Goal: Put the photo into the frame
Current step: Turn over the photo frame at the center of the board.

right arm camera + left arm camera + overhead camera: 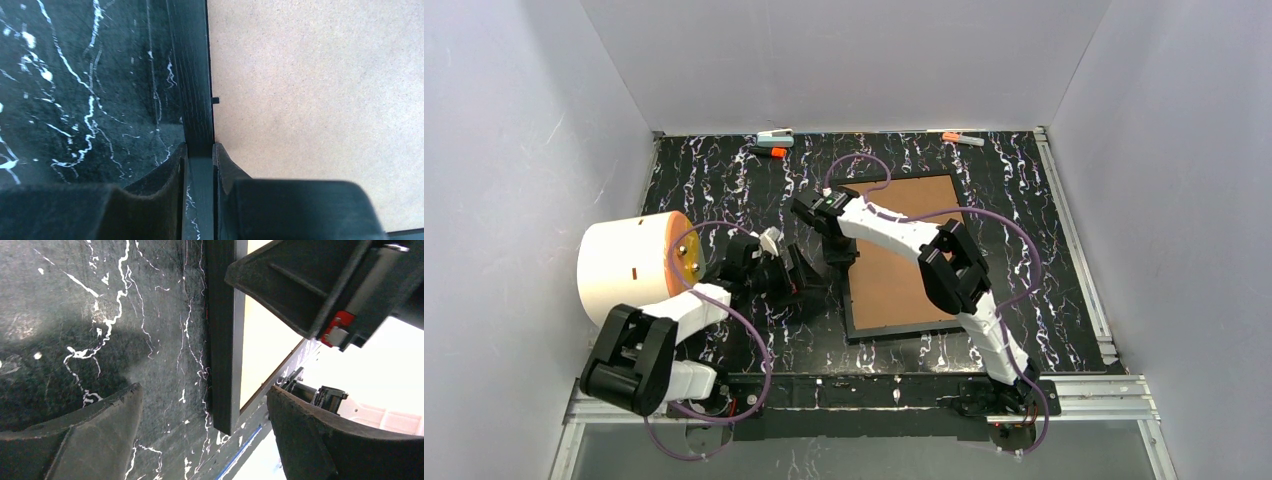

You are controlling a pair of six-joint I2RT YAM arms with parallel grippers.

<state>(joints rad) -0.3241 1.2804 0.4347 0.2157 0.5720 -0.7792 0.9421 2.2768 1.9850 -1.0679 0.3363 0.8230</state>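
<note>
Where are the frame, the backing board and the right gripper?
the frame (196, 90): right wrist view, on its black rail.
the backing board (889, 290): top external view, on the bare brown face.
the right gripper (200, 152): right wrist view, between its fingertips, astride the frame's rail.

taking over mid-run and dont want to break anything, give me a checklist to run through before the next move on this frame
1. Right gripper pinching the left rail of the thin black rectangular picture frame: ok.
2. Left gripper open, holding nothing: ok.
3. Plain brown backing board lying inside the frame: ok.
4. Sunflower photo located: cannot tell, no view shows it.
5. Frame flat on the black marbled table: cannot tell.
</note>
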